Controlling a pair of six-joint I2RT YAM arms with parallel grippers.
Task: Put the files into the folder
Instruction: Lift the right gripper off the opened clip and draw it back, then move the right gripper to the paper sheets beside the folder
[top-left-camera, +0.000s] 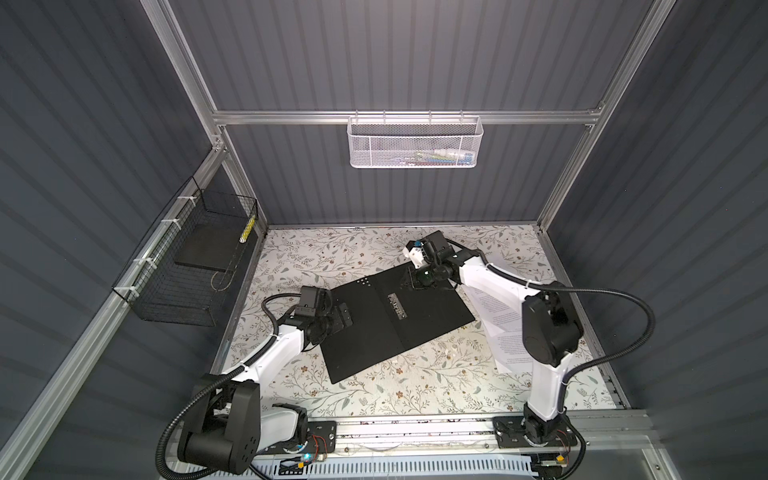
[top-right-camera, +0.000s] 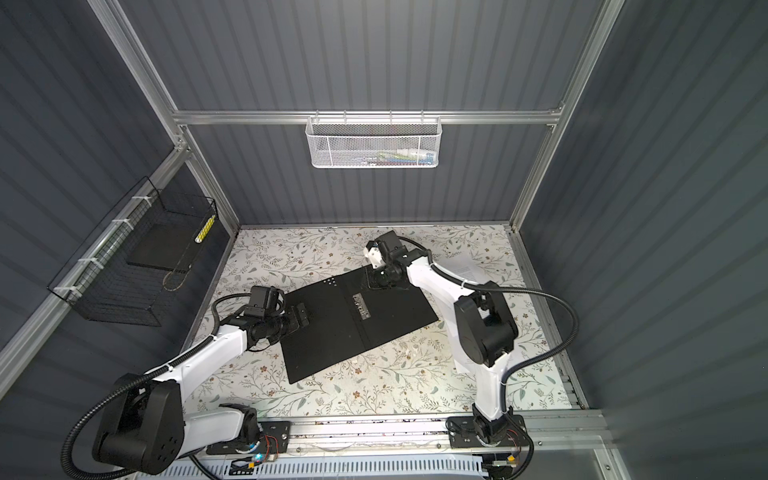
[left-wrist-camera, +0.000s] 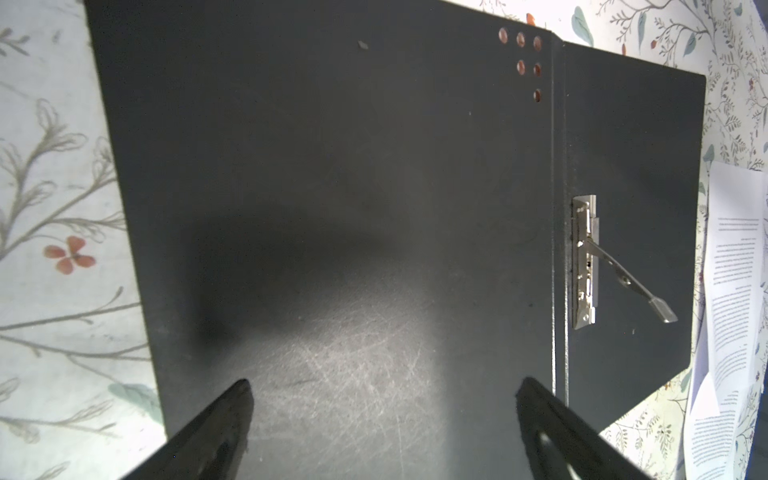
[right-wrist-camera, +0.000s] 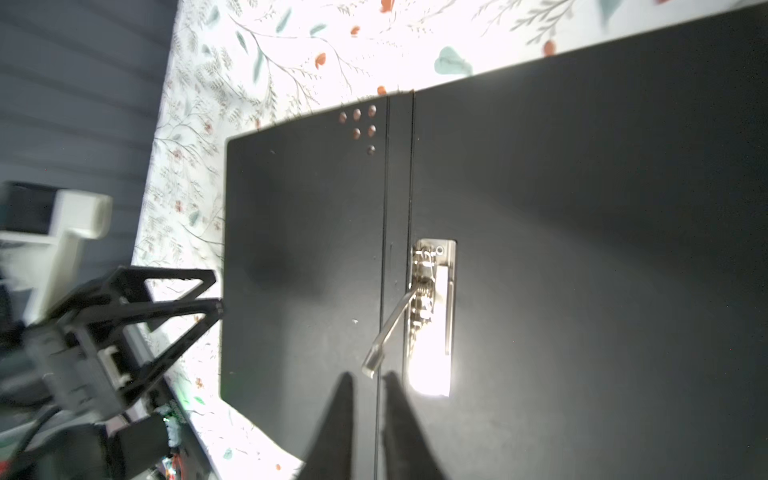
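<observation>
So the folder (top-left-camera: 365, 340) is lying wide open, black inside facing up, pretty much dead center of the frame in both top views, and it's sitting at an angle on the flowery counter (top-left-camera: 374, 399). The metal clip (top-left-camera: 397, 306) is sitting just beside the spine. In the right wrist view its lever (right-wrist-camera: 390, 324) is sticking up off the clip.

The right fingers (right-wrist-camera: 340, 415) are hovering well above the lever's tip, almost together with just a sliver of gap between them. They're not actually touching it. The left fingers (left-wrist-camera: 224, 415) are hanging spread wide over the folder's left flap, gripping nothing.

The files (top-left-camera: 494, 307) are lying outside the folder at the right of the frame, a loose fan of printed white sheets. The right arm (top-left-camera: 548, 328) is blocking a good chunk of them from above.

Further out, a black wire basket (top-left-camera: 187, 282) is hanging at the left edge, and a white mesh basket (top-left-camera: 415, 143) is hanging up top, center.
</observation>
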